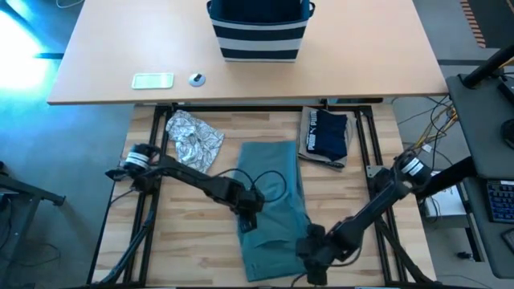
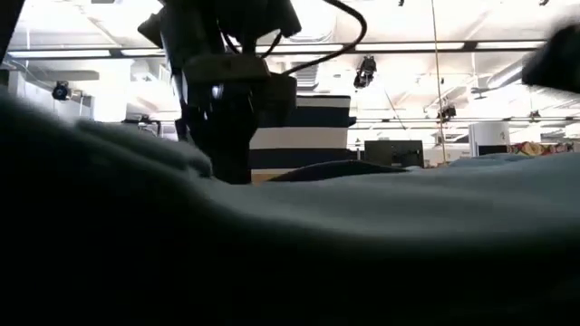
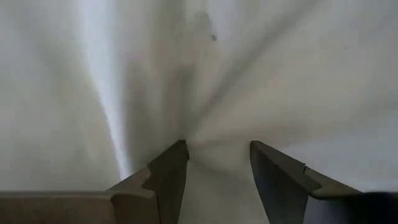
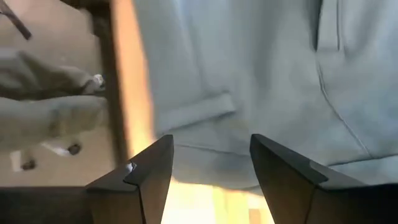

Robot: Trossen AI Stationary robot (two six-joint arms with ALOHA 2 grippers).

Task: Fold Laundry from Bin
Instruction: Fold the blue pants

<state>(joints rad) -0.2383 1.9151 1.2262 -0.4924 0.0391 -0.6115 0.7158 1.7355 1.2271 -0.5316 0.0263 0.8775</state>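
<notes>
The large teal-green garment [image 1: 273, 181] lies spread on the wooden table, long axis running near to far. My left gripper [image 1: 250, 215] stands on its left edge, about halfway along, fingers apart. In the left wrist view, cloth [image 3: 249, 74] fills the picture around that gripper [image 3: 217, 149]. My right gripper [image 1: 309, 253] is open over the garment's near right corner. The right wrist view shows its fingers [image 4: 211, 143] above the hem band [image 4: 199, 112], apart from it. The striped navy bin [image 1: 259, 30] stands on the far table. My left gripper comes down steeply from above onto the teal garment near its left edge. Both fingertips [image 3: 174, 155] press into the cloth. A small bulge of cloth [image 3: 217, 158] stands between them, and creases fan out from it. The garment lies on the table.
A grey-white patterned garment [image 1: 194, 138] lies crumpled at the far left of the wooden table. A folded dark navy one with white print [image 1: 328, 132] lies at the far right. The table's near edge [image 4: 134, 93] is close beside the right gripper, with floor beyond.
</notes>
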